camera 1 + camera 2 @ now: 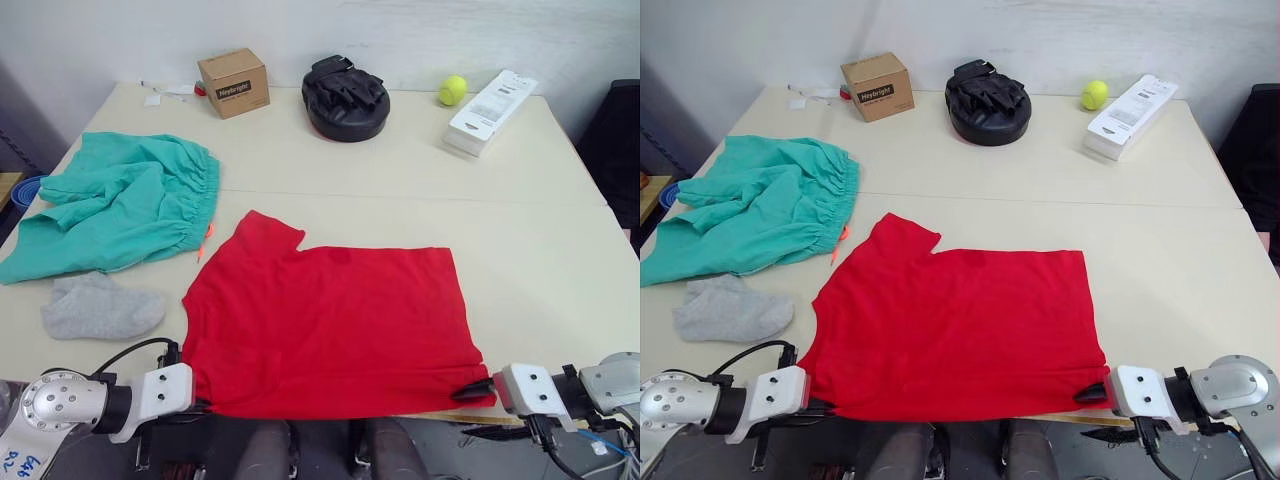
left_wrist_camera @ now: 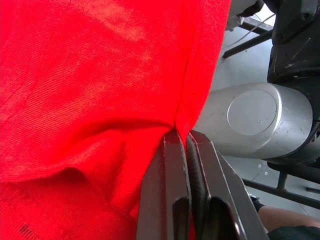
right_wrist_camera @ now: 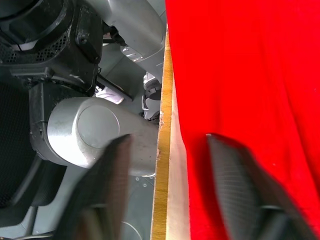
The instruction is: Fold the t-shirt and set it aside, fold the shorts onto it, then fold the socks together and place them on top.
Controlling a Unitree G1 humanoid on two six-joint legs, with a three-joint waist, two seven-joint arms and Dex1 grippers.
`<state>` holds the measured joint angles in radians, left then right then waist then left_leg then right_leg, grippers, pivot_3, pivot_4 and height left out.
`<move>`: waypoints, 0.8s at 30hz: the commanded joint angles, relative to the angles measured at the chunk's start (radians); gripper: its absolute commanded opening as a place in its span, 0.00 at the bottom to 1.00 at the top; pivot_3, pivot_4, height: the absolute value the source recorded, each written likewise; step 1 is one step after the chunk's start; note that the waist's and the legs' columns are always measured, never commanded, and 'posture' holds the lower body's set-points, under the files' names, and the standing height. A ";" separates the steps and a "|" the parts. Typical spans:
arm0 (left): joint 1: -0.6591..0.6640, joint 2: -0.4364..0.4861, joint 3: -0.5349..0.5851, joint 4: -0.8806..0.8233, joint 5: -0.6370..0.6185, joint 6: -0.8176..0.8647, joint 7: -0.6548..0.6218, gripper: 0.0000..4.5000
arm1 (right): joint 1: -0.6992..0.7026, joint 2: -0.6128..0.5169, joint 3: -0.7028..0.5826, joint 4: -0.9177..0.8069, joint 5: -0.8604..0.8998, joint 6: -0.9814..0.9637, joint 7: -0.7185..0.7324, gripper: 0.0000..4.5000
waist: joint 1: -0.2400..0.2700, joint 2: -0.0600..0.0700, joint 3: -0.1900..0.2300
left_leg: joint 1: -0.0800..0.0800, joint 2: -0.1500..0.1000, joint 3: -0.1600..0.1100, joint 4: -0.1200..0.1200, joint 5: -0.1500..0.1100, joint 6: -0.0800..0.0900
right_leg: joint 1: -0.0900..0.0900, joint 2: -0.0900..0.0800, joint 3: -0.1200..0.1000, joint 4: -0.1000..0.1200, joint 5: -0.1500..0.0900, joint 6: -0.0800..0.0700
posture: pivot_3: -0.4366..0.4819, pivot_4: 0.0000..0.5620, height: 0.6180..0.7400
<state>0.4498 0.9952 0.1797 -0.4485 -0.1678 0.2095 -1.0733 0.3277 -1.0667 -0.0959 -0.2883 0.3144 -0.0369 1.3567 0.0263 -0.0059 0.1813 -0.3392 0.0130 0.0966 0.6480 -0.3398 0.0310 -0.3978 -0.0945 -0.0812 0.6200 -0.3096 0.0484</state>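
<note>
1. I am holding the left arm low at about 7 o'clock in the head view, its wrist pointing toward 3 o'clock.
2. The left gripper [image 2: 182,150] is pinching its two fingers together on the hem of the t-shirt [image 1: 330,325].
3. I am keeping the right arm low at about 5 o'clock, wrist pointing toward 9 o'clock.
4. The right gripper [image 3: 170,145] is standing with its fingers about half open at the shirt's near corner.

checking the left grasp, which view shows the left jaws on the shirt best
The left wrist view: the left gripper is shut on a pinched fold of the t-shirt. Both eye views show the shirt flat on the table with that gripper at its near left corner, contact hidden.
</note>
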 commanded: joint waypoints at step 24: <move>-0.709 0.049 0.069 0.376 -0.471 0.688 0.037 0.99 | -0.793 0.164 0.111 0.251 0.329 0.790 -0.363 1.00 | -0.028 -0.001 0.010 | -0.031 0.001 -0.001 0.006 0.012 -0.007 | -0.021 -0.004 -0.012 0.001 0.011 0.012 | 0.48 0.27 1.00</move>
<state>-0.2265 1.0476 0.2960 -0.1343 -0.6861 0.9056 -1.0594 -0.4388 -0.9108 0.0003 -0.0616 0.6888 0.7807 0.9921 -0.0013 -0.0066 0.1912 -0.3702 0.0137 0.0966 0.6545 -0.3276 0.0241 -0.4188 -0.0983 -0.0944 0.6222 -0.2979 0.0607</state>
